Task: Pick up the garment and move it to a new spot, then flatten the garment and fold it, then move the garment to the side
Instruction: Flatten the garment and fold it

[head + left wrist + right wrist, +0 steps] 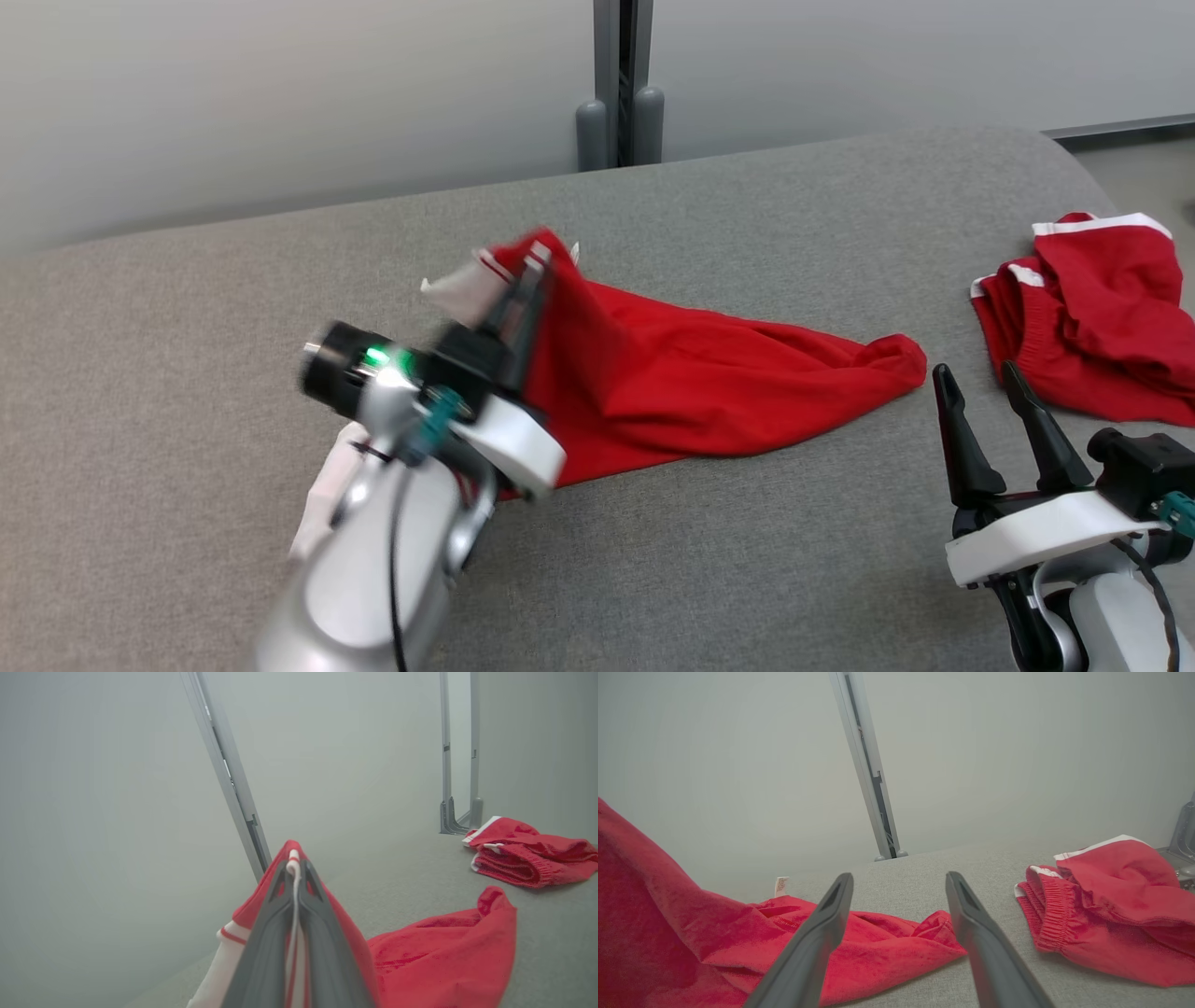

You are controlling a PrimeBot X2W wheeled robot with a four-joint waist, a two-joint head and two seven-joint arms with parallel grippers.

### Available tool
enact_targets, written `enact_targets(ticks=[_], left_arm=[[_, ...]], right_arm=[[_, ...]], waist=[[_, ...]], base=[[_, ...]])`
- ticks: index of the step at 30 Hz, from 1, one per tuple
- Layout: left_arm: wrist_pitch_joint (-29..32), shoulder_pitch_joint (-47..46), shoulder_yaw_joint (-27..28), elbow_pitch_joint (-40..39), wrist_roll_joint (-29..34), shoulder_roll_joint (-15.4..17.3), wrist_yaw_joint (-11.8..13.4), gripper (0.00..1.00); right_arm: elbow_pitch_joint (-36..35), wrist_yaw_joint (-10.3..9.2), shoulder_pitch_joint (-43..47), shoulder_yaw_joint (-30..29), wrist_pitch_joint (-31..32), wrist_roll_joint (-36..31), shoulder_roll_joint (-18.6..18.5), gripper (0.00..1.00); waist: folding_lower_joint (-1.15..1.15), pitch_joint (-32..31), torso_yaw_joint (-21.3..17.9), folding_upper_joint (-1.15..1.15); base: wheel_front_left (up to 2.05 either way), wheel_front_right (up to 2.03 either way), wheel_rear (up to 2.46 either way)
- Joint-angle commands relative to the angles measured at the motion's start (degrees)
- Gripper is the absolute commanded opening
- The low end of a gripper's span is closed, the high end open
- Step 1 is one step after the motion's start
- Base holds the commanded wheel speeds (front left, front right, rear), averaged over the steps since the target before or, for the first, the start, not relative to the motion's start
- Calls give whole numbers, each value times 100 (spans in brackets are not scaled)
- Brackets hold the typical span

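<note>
left tool [534, 271] pinches soft red garment [709, 383] at its white-striped hem.

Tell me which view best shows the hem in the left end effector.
Left wrist view: left end effector shut on the garment's white-trimmed hem, sharp. Head view blurs it; right wrist view catches the red body.

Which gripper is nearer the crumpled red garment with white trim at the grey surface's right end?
Right. The right gripper stands open just left of the crumpled red garment, apart; the left gripper is farther left, shut on the other red garment's white-trimmed edge.
</note>
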Motion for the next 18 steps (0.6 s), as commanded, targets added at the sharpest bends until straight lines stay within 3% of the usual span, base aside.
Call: enact_targets(ticks=[1, 8, 14, 18], left_arm=[[-5, 148, -276, -136, 169, 4, -141, 0], [-6, 767, -1817, -160, 95, 16, -637, 0], [18, 860, -2835, 766, -396, 13, -740, 0], [70, 840, -3233, 1180, -751, 12, -772, 0]], right_arm=[[2, 0, 4, -29, -1, -23, 2, 100], [61, 0, 20, -158, -1, -104, 102, 100], [122, -1, -39, -131, -1, -146, 161, 100], [153, -1, -68, -113, -1, -147, 170, 100]], waist=[[0, -94, -42, 0], [0, -282, -265, 0], [0, -317, -613, 0], [0, -317, -792, 0]], base=[[0, 0, 0], [0, 0, 0], [0, 0, 0], [0, 0, 0]])
